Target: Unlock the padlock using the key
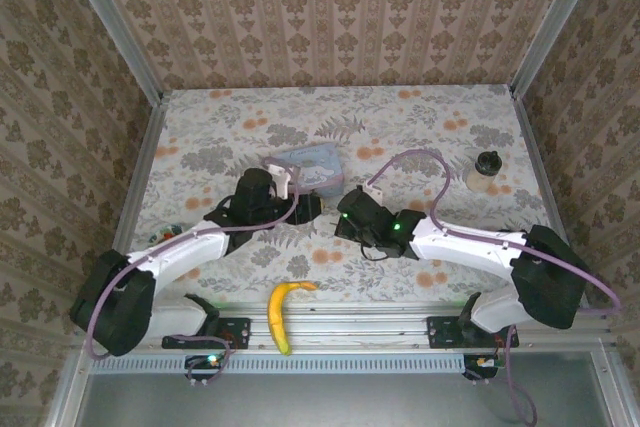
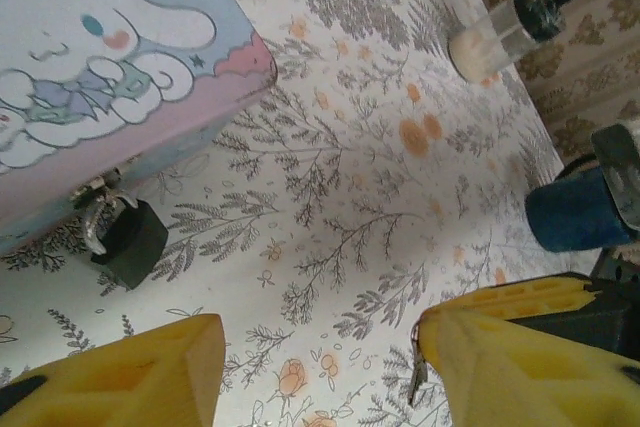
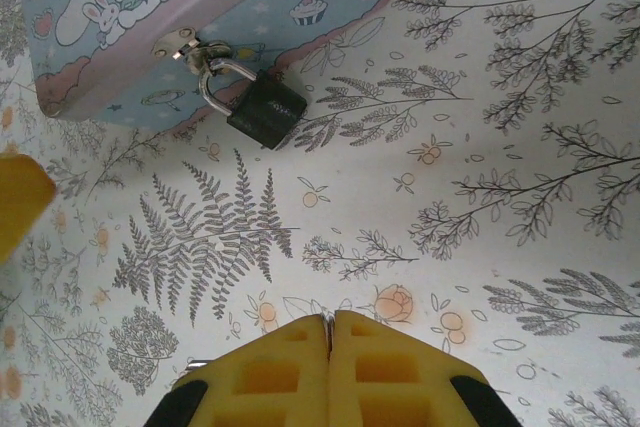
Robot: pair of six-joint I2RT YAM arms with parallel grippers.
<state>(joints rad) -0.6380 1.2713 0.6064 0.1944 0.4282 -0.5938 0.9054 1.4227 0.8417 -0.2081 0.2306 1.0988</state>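
Padlock: the padlock (image 3: 265, 110) is a small black body with a bright shackle. It hangs tilted from the hasp, just beside the front wall of the tin.
Shackle: closed, and threaded through the hasp (image 3: 185, 47), so the lock is not yet undone.
Tin: the pale blue cartoon tin (image 3: 120, 7) has its lid down. The padlock hangs off its lower edge.
Key: too small to pick out for certain. A thin dark line at the seam of the right claw's tips may be it.
Right claw: the right claw (image 3: 328, 323) has its yellow fingers pressed together. It is pointed toward the padlock, with patterned worktop between them.
Left claw: the left claw (image 2: 318, 335) is spread with nothing between the fingers. The padlock is ahead and to one side, apart from both fingers.
Step in hand: probably the approach, since both claws face the lock and neither touches it.
Next move calls for: steadying the loose black body, likely with the left claw. The key tip must then be lined up with the keyway on the end away from the shackle, which is not visible here.
Risk: the lock swings freely on the hasp, so a nudge could turn it.
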